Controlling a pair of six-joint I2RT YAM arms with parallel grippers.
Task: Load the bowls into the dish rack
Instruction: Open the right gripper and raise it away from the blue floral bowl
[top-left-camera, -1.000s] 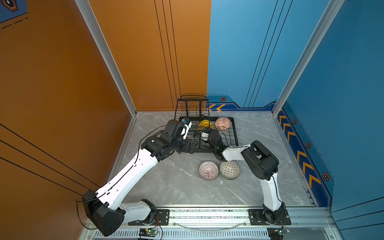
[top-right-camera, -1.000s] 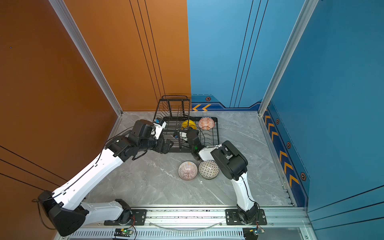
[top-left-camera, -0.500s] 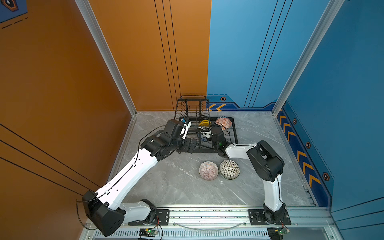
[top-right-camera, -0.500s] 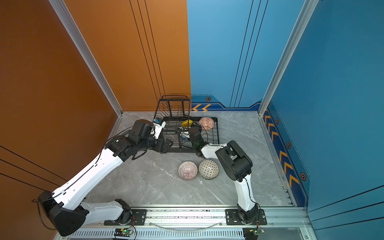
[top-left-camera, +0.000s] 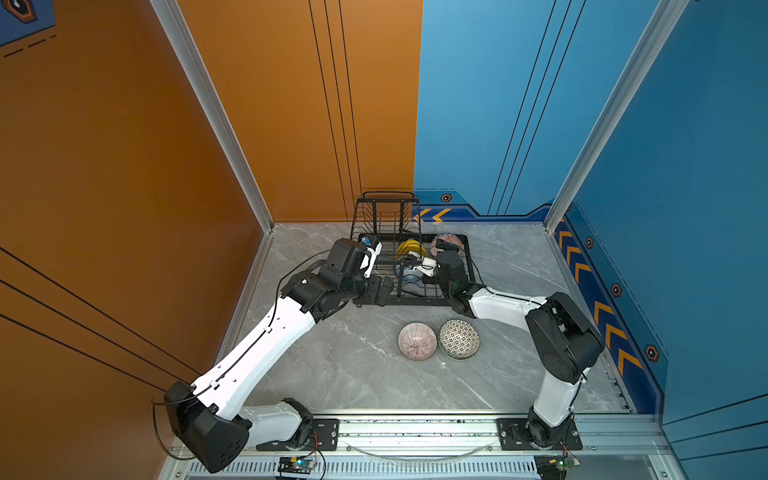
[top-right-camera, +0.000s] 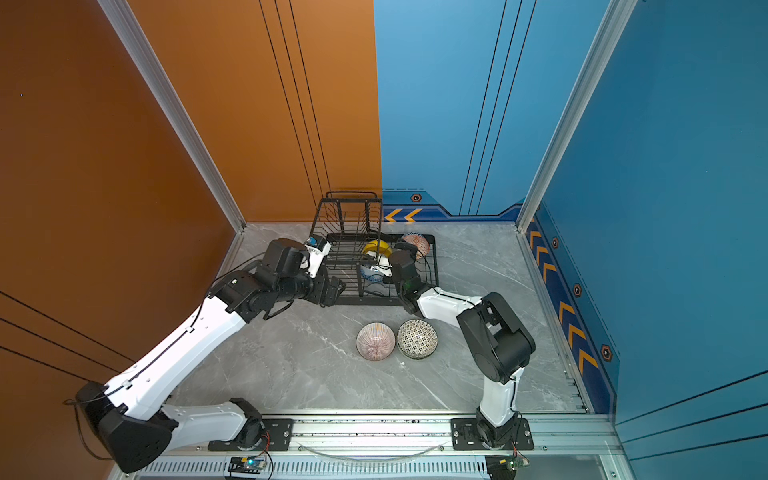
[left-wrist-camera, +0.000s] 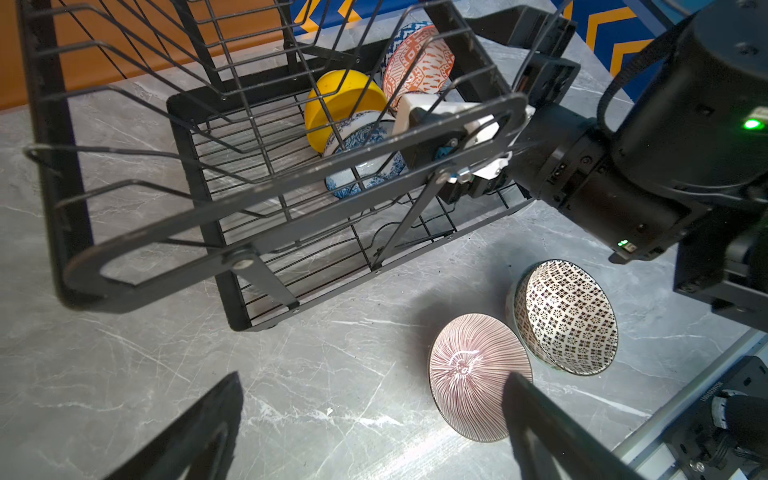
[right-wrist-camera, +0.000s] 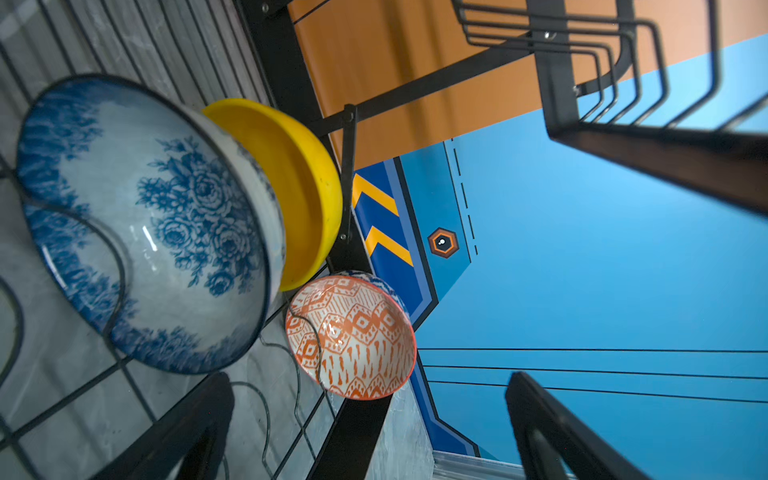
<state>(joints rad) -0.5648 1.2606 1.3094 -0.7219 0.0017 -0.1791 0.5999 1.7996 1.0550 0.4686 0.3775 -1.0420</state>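
The black wire dish rack (top-left-camera: 415, 302) stands at the back of the floor. In its base stand a blue-white floral bowl (right-wrist-camera: 158, 232), a yellow bowl (right-wrist-camera: 299, 187) right behind it and an orange-white bowl (right-wrist-camera: 353, 332), all on edge. My right gripper (top-left-camera: 446, 248) is open inside the rack with nothing in it, beside the orange-white bowl. A pink lined bowl (top-left-camera: 417, 341) and a black-white bowl (top-left-camera: 459, 338) sit upright and touching on the floor in front of the rack. At the rack's front left corner, my left gripper (left-wrist-camera: 374, 376) is open and empty.
The rack's raised upper basket (top-left-camera: 386, 216) stands over its left half, by the orange wall. The right forearm (top-left-camera: 498, 303) lies just behind the black-white bowl. A metal rail runs between the two arm bases.
The right gripper has opened and moved up and to the right, toward the orange-white bowl; the blue-white bowl now stands free. The left arm has not moved.
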